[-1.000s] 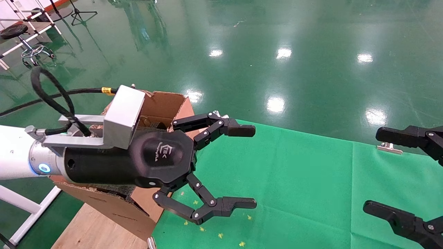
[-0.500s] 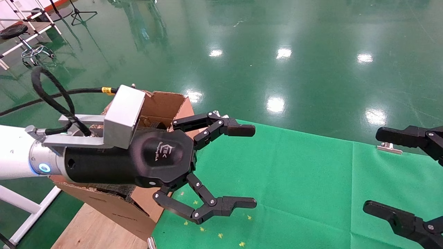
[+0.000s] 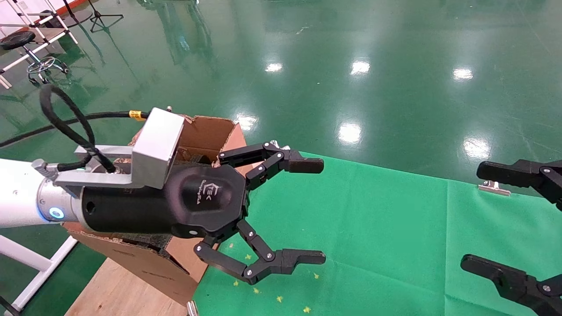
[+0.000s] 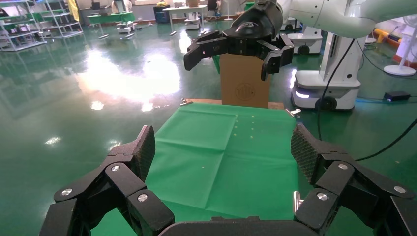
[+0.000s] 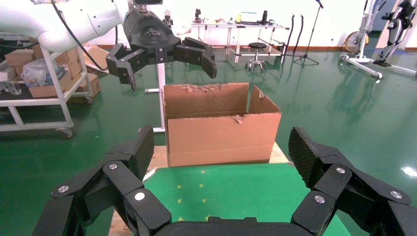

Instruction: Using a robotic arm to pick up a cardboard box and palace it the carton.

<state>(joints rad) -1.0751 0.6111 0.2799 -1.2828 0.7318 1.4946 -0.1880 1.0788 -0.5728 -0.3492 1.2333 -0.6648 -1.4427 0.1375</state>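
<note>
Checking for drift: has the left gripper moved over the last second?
No. The open left gripper sits at the same spot beside the carton, over the green cloth.

White robotic arm (image 3: 17, 193), blue light ring, black logo-marked hand (image 3: 307, 210).

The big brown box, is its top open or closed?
Open. The carton has its torn flaps up, and the right wrist view looks past its rim to the inside walls.

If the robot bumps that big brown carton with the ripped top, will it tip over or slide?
The carton would probably slide, not tip: it sits wide and low on the wooden tabletop. It looks light, open-topped corrugated card. Its torn flaps would likely bend easily. The left gripper, fingers open, hovers beside it.
</note>
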